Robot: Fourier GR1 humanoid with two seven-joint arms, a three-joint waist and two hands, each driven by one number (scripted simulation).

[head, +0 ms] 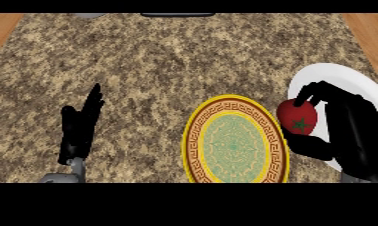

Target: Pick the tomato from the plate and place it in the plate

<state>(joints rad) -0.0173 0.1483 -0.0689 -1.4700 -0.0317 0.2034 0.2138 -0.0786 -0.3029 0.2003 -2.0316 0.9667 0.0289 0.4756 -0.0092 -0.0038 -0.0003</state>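
Gripping the round red tomato (297,118) at three o'clock, the right hand (347,135) holds it between the white plate (336,77) and the gold-rimmed patterned plate (235,140); the left hand (80,127) is held open at eight o'clock above the speckled granite bench (170,60).

Speckled stone counter (170,65), seen from steeply above.

I'm looking down on a mottled brown-and-beige granite top that fills nearly my whole view. A strip of warm wood (9,24) shows at the far left corner and another at the far right. At the far edge sit a dark flat object (177,14) and a grey one (87,15), both cut off.
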